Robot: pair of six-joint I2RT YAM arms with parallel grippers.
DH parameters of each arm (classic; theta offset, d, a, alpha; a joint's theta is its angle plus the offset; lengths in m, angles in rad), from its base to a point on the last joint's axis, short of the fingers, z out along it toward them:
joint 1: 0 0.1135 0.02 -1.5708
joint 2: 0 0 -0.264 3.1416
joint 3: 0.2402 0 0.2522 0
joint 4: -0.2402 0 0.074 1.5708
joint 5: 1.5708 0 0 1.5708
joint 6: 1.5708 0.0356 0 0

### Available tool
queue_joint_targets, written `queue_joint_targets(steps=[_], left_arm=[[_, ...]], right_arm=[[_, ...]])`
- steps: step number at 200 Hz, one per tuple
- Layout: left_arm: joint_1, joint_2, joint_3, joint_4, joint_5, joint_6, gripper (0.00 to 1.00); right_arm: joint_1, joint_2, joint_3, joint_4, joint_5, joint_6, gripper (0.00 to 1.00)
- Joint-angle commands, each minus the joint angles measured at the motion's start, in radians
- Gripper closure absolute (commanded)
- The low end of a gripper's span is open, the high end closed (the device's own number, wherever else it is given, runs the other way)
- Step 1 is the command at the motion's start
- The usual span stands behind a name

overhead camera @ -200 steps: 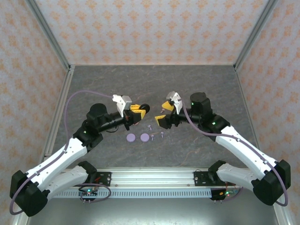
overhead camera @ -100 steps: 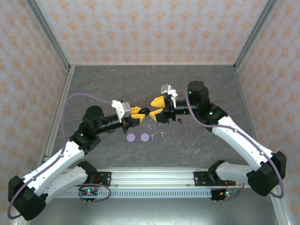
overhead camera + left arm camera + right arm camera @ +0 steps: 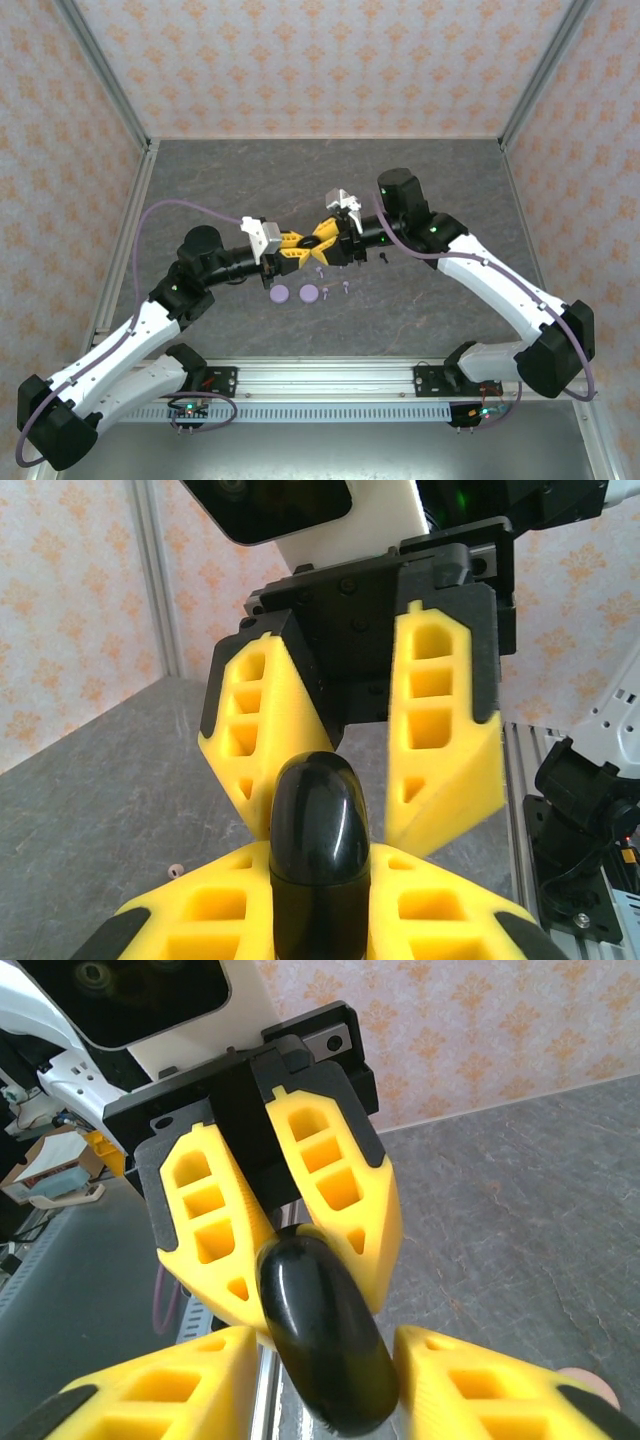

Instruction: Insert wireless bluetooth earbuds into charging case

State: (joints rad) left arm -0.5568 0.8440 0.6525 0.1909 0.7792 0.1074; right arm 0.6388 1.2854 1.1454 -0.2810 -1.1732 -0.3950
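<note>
Nearest the arm bases, two lavender discs [image 3: 279, 294] lie side by side on the grey table [image 3: 430, 190]. Just right of them, and a little farther back, sit three tiny pale buds [image 3: 345, 288], apart from one another and touching no disc. A small black bit [image 3: 383, 257] lies farther right, too small to tell what it is. Beyond these, the two grippers meet tip to tip over the middle of the table. The left gripper [image 3: 300, 247] reaches in from the left and is clamped on the black, round-ended case [image 3: 318, 850]. Its wrist view has the case gripped between its two yellow fingers, rounded end pointing away. The right gripper [image 3: 325, 238] faces it from the right with its jaws parted, straddling the free end of the case. In the left wrist view one of its fingers [image 3: 262, 745] sits right behind the case, and the other stands clear with a gap showing. In the right wrist view the case lies between that gripper's own fingers, close to the right one, with a gap to the left one, but whether the right one touches it cannot be told. The case is held off the table, apart from the buds. Farthest back stand the patterned walls [image 3: 330, 60].
</note>
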Motion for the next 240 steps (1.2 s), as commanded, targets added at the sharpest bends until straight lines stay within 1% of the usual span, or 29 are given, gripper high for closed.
queue_joint_targets(steps=[1, 33, 62, 79, 93, 105, 130, 179, 202, 212, 224, 240], left_arm=[[-0.006, -0.008, 0.029, 0.000, 0.006, 0.023, 1.00], [-0.007, -0.008, 0.030, -0.007, 0.008, 0.026, 1.00], [-0.007, -0.008, 0.031, -0.021, 0.010, 0.027, 1.00], [-0.007, -0.008, 0.032, -0.031, 0.011, 0.029, 0.84], [-0.007, -0.006, 0.032, -0.036, 0.011, 0.031, 0.74], [-0.007, -0.003, 0.031, -0.041, 0.011, 0.030, 0.69], [-0.007, 0.002, 0.033, -0.049, 0.012, 0.026, 0.63], [-0.007, 0.014, 0.041, -0.062, 0.012, 0.024, 0.61], [-0.008, 0.017, 0.044, -0.061, 0.018, 0.021, 0.69], [-0.008, 0.016, 0.045, -0.058, 0.018, 0.018, 0.71], [-0.009, 0.015, 0.045, -0.055, 0.018, 0.016, 0.71], [-0.008, 0.015, 0.045, -0.050, 0.019, 0.012, 0.67]], right_arm=[[0.009, -0.014, 0.039, -0.008, -0.033, -0.036, 0.66], [0.009, -0.015, 0.047, -0.024, -0.026, -0.047, 0.78], [0.009, -0.021, 0.054, -0.038, -0.021, -0.058, 0.83], [0.009, -0.026, 0.053, -0.038, -0.016, -0.059, 0.84], [0.009, -0.032, 0.054, -0.038, -0.011, -0.058, 0.84], [0.009, -0.035, 0.055, -0.040, -0.009, -0.059, 0.84], [0.009, -0.038, 0.057, -0.043, -0.008, -0.060, 0.84], [0.009, -0.038, 0.054, -0.045, -0.006, -0.060, 0.84], [0.009, -0.034, 0.050, -0.046, -0.001, -0.059, 0.84], [0.009, -0.032, 0.050, -0.051, 0.004, -0.061, 0.84], [0.009, -0.029, 0.050, -0.064, 0.009, -0.071, 0.84], [0.009, -0.027, 0.049, -0.077, 0.014, -0.081, 0.84]])
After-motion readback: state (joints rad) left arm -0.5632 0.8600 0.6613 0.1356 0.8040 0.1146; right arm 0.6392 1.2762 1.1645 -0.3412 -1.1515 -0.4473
